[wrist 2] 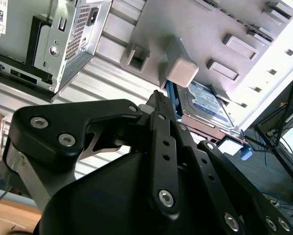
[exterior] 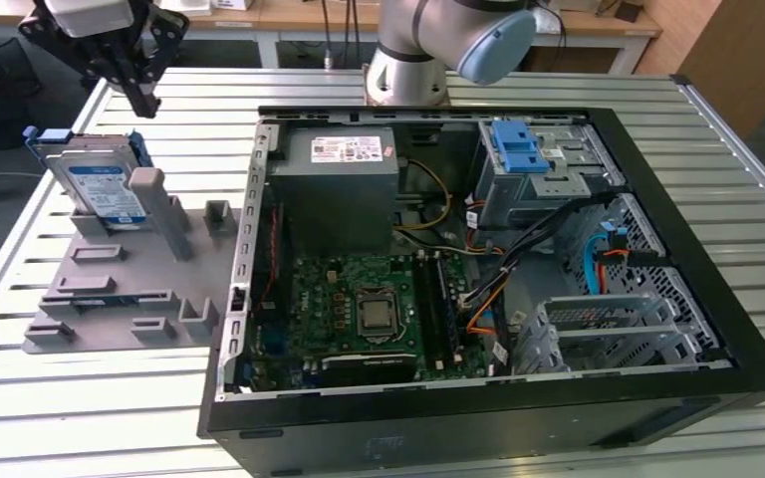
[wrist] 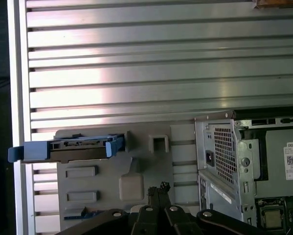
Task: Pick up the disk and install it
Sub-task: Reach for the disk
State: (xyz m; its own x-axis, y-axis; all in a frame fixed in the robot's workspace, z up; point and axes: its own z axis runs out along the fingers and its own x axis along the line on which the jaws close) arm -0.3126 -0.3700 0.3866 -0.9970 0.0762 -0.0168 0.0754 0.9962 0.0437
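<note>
The gripper (exterior: 142, 102) hangs above the table (exterior: 91, 403), over the side at the exterior view's left, with its jaws closed tip to tip on nothing. In both wrist views the black fingers (wrist: 158, 191) meet in one narrow point (wrist 2: 158, 98).

The disk (exterior: 101, 184) is not in the jaws. It stands on its short end, tilted, on a grey fixture plate (exterior: 104, 289) that lies flat near that same table edge. It sits at the plate's end nearest the side of the table where the arm's base (exterior: 406, 75) is mounted. Its labelled face leans toward a grey upright post (exterior: 150, 194) just beside it, and its blue carrier (wrist: 63, 146) frames it. The fingertips are near the disk's upper edge but apart from it.

Beside the plate, along the middle of the table, lies the open computer case (exterior: 489, 428). Inside it, a grey power supply (exterior: 336, 174) sits at the end near the arm's base, the blue-latched drive cage (exterior: 529, 159) next to it, and the green motherboard (exterior: 356, 299) below.
</note>
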